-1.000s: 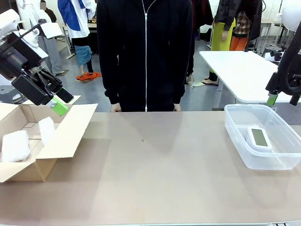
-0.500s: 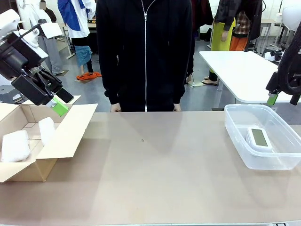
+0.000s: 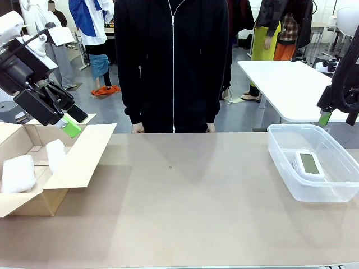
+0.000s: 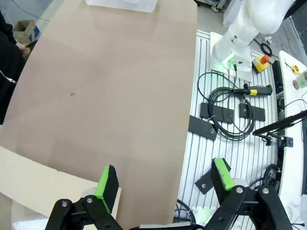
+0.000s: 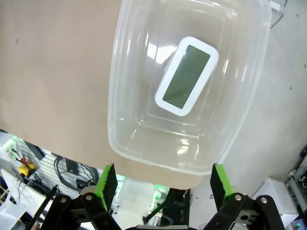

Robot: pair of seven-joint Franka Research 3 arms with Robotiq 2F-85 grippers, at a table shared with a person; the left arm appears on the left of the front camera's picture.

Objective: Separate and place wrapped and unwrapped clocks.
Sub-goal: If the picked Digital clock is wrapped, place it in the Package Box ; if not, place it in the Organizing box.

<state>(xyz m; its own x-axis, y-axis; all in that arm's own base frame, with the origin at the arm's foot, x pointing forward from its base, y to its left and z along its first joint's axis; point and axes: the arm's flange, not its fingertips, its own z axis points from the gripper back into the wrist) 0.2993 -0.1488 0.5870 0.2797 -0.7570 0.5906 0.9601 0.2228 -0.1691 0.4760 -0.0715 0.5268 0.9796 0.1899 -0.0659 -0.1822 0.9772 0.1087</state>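
With both grippers (image 4: 163, 179) (image 5: 163, 182) spread, empty: bare clock (image 3: 308, 164) in tub (image 3: 280, 154); two bundles (image 3: 18, 172) (image 3: 55, 154) in box (image 3: 84, 157), well left of tub

You have a matt, smooth tan table (image 3: 185, 207); the cardboard box (image 3: 78, 159) looks dull brown paperboard; its two bundles (image 3: 18, 172) show whitish, crinkled bubble wrap; the clear plastic bin (image 5: 144, 143) is glossy with bright reflections; the bare clock (image 5: 186, 75) has a smooth white plastic casing and a dull greenish-grey screen.
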